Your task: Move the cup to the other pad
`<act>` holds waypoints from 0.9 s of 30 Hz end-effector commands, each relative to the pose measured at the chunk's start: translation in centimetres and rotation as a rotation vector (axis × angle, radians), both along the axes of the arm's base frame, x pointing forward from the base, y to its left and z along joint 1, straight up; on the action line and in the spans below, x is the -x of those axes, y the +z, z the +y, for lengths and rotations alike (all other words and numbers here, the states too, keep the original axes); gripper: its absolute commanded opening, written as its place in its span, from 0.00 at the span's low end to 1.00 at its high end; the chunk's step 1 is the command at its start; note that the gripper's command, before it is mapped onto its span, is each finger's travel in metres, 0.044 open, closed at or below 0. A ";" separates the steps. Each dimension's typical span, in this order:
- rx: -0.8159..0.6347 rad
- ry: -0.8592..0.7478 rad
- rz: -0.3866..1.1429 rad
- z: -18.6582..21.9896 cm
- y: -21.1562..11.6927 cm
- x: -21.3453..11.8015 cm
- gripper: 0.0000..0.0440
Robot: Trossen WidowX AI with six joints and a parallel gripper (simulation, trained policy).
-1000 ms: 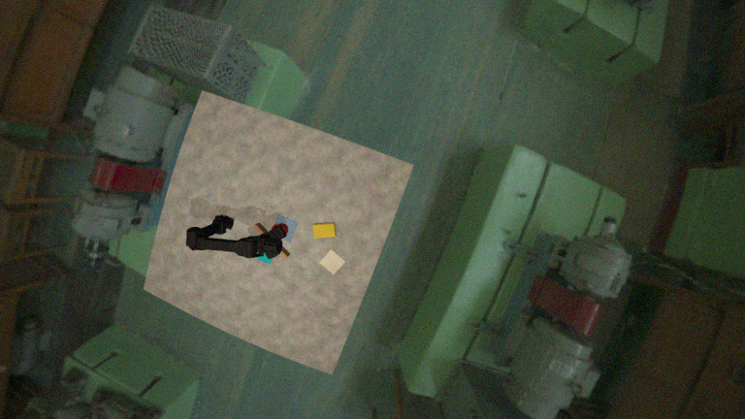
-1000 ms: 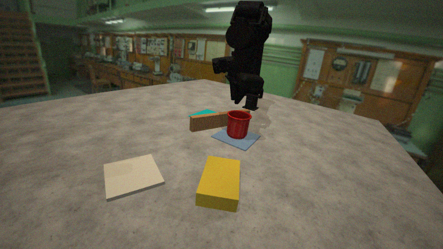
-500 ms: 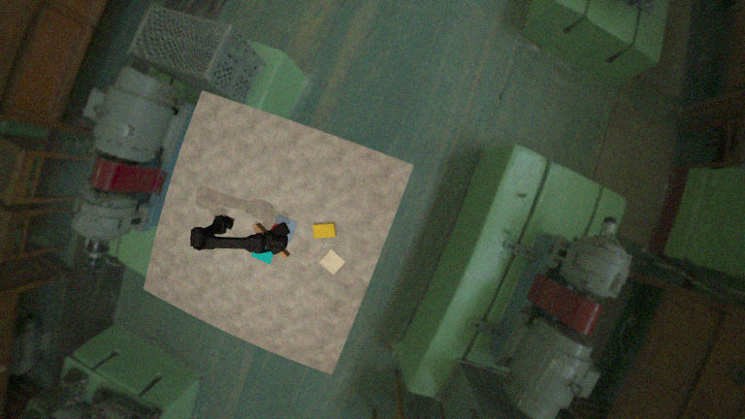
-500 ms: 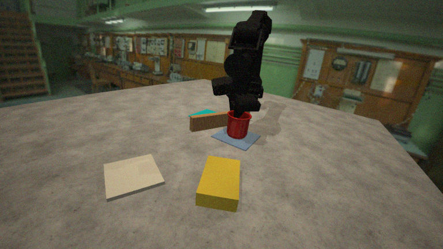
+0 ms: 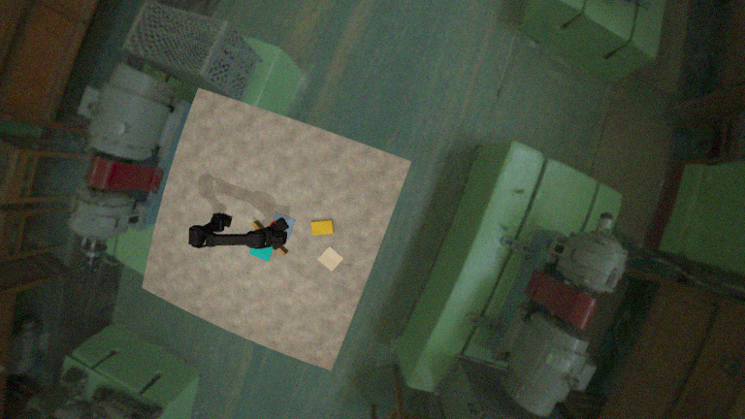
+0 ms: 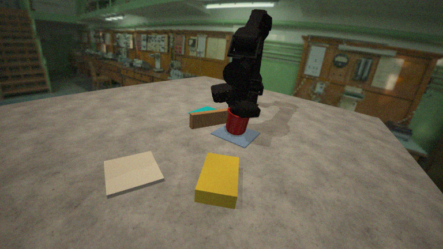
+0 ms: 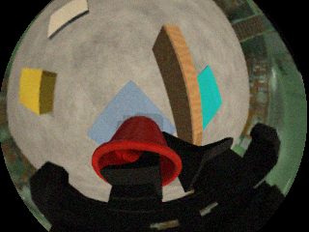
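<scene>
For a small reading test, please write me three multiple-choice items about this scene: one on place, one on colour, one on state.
1. Where is the red cup?
A) Over the turquoise pad
B) Over the blue pad
C) Over the cream tile

2. What colour is the thick block?
A) Yellow
B) White
C) Purple

3. How is the hand?
A) Wide open
B) Shut on nothing
C) Shut on the cup's wall

Key:
1 B: the exterior view shows blue around the cup's base.
2 A: all views show it yellow.
3 C: the wrist view shows one finger inside the cup, the other outside.
</scene>
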State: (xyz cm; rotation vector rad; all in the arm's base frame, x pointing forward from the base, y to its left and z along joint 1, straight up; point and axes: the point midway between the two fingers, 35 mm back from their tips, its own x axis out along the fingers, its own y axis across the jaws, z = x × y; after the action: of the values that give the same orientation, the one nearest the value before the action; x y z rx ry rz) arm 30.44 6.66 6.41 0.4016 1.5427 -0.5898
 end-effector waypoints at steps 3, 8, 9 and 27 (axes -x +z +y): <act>0.004 0.001 0.004 -0.4 0.3 0.3 0.02; -0.002 -0.018 -0.010 -0.6 1.3 0.4 0.02; -0.003 -0.024 -0.012 -0.7 1.5 0.4 0.02; -0.032 -0.173 -0.094 -3.1 6.6 0.6 0.00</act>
State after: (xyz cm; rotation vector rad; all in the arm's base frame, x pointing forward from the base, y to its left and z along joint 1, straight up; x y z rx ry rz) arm 29.71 3.88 12.19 0.5519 1.4574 -0.6637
